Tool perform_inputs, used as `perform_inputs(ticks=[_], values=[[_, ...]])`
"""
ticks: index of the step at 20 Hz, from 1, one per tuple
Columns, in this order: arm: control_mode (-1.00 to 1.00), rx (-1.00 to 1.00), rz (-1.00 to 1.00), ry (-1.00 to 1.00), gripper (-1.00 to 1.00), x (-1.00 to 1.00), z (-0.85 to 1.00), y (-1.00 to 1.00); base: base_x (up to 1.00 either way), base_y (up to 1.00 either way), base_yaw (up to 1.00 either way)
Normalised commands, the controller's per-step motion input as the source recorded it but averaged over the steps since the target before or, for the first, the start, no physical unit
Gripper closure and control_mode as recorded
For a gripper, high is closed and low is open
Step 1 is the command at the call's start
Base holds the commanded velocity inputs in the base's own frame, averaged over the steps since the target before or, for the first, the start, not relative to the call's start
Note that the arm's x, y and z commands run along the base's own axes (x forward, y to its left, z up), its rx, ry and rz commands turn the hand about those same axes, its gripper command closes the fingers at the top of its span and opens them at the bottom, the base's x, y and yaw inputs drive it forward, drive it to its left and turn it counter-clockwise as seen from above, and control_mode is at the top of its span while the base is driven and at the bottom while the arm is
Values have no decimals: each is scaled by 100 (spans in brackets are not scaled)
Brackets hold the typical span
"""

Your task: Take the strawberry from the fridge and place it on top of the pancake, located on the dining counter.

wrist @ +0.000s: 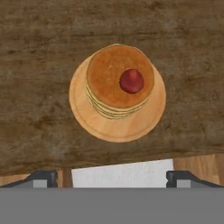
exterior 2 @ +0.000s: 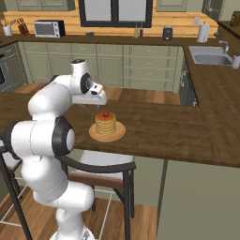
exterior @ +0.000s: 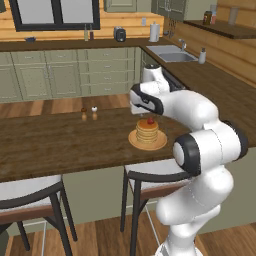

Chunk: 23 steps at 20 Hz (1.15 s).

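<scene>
strawberry [wrist: 131, 81] on pancake [wrist: 114, 74] (off-centre), gripper [wrist: 112, 179] spread

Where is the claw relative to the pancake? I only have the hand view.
Observer: The claw hangs above the pancake, a little to its side, apart from it.
Operator: Anything else on that counter?
Observer: Two small shakers stand on the dining counter, away from the plate.
Operator: Does the strawberry sit clear of the claw?
Observer: Yes, the strawberry rests on the stack; nothing touches it.
</scene>
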Motion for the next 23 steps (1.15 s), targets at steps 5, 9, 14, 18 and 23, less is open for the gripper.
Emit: perform_inputs(ticks=[5, 9, 14, 18, 23], values=[[-100, 2, 0, 0, -100, -100, 20, 42, 0, 0, 0], [-100, 3, 0, 0, -100, -100, 12, 26, 0, 0, 0], [-100, 1, 0, 0, -100, -100, 0, 16, 0, 0, 0], [-100, 0, 0, -1, -100, -100, 3, 30, 0, 0, 0], [-100, 0, 0, 0, -100, -92, 3, 32, 0, 0, 0]])
